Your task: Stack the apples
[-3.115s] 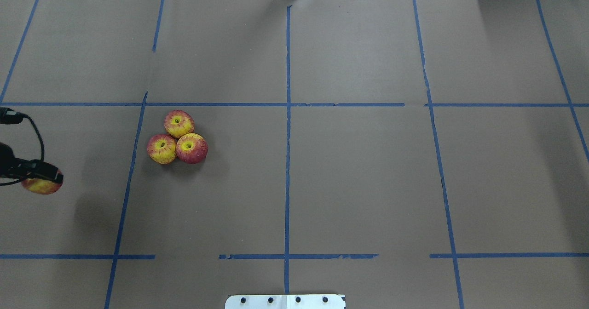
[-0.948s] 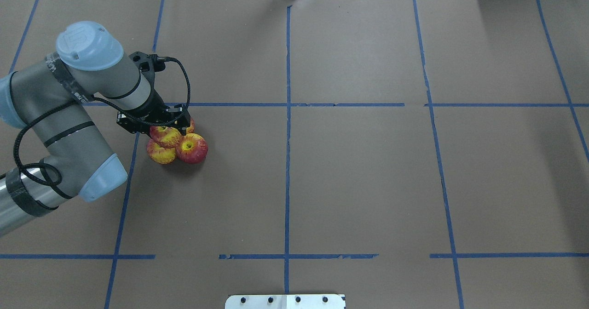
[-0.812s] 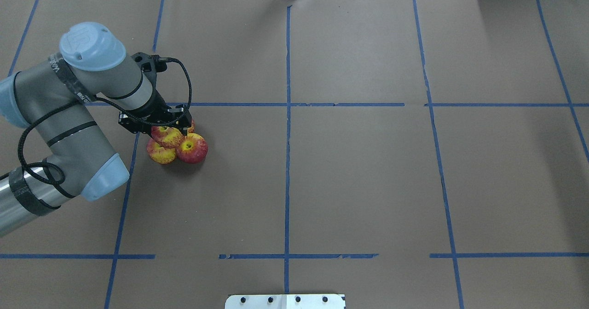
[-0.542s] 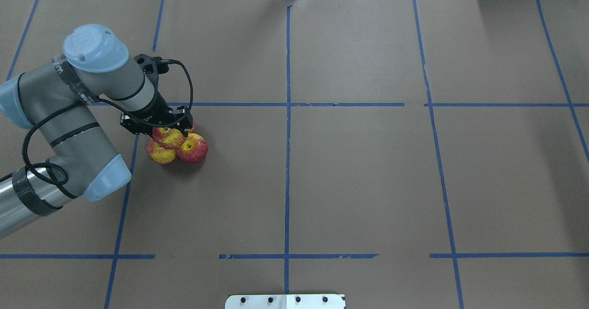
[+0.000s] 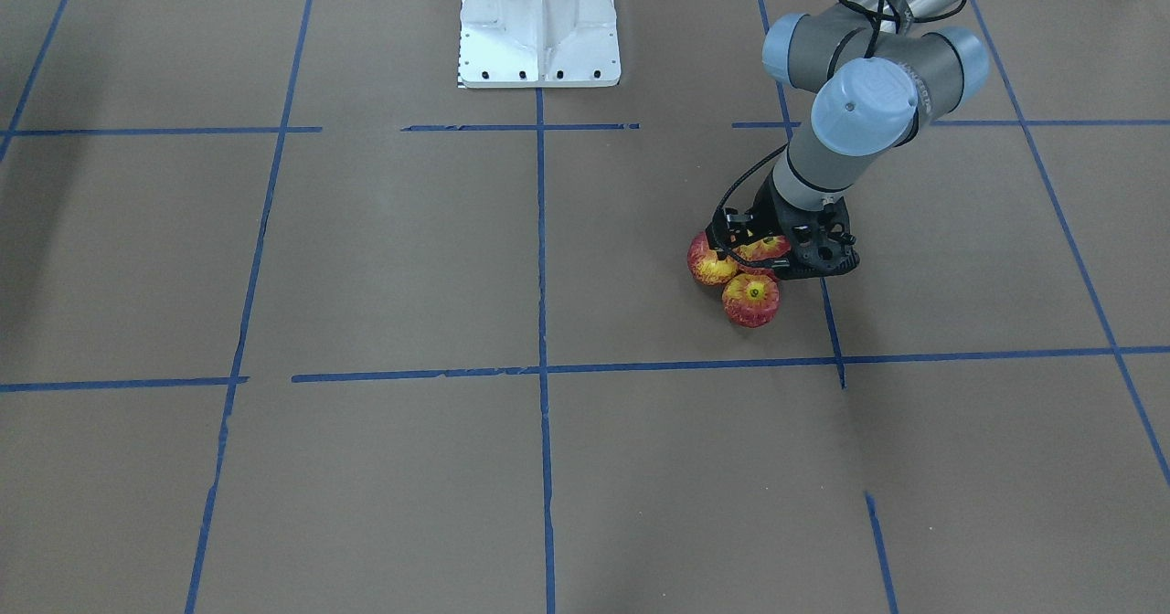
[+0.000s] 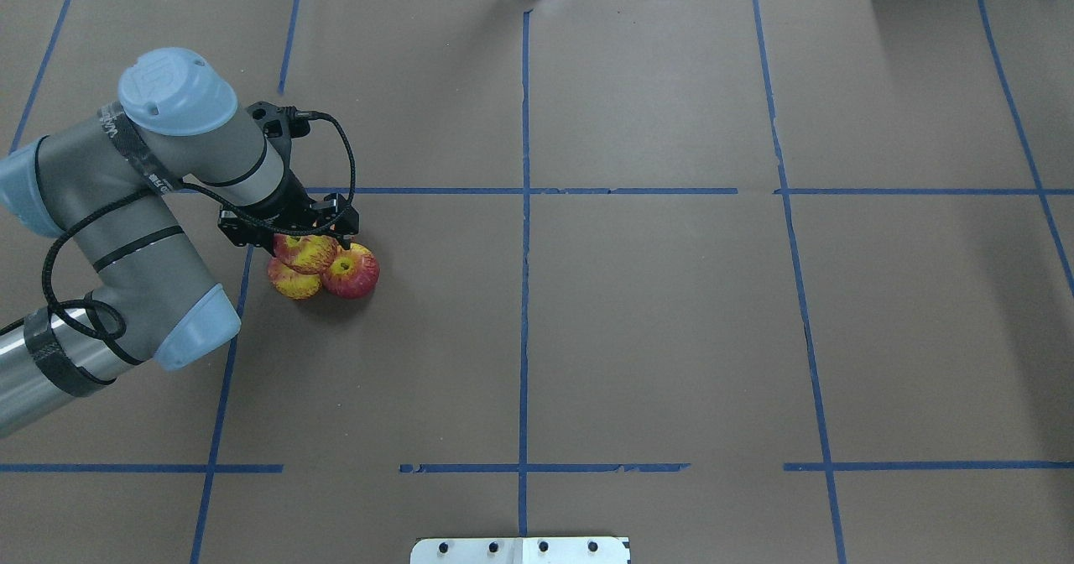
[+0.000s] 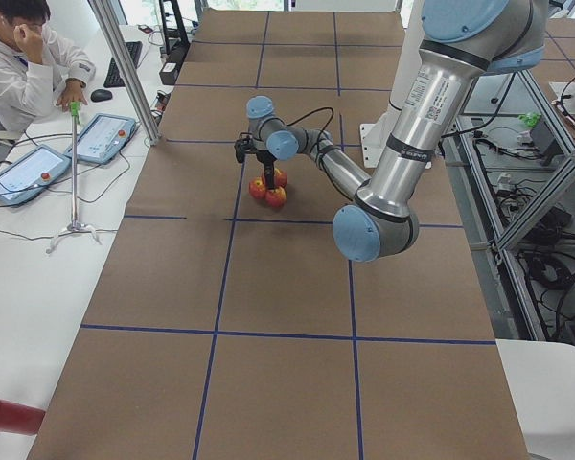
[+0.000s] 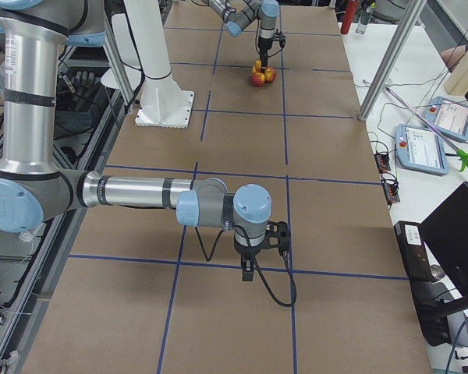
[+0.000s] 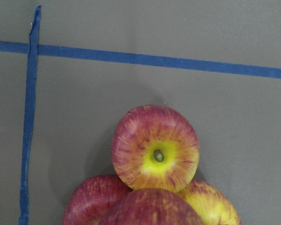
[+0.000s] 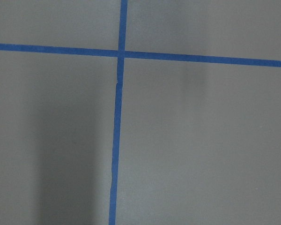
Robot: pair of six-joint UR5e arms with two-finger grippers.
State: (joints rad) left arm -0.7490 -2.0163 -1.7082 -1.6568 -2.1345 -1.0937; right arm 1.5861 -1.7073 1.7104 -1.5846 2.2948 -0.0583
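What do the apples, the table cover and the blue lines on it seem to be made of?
The apples look like plastic or foam replicas: painted-looking streaks, a dull even sheen, all alike. Real fruit cannot be ruled out. The table cover looks like matte brown paper, with no visible seams between sheets. The blue lines look like adhesive tape, with ragged, overlapping ends.
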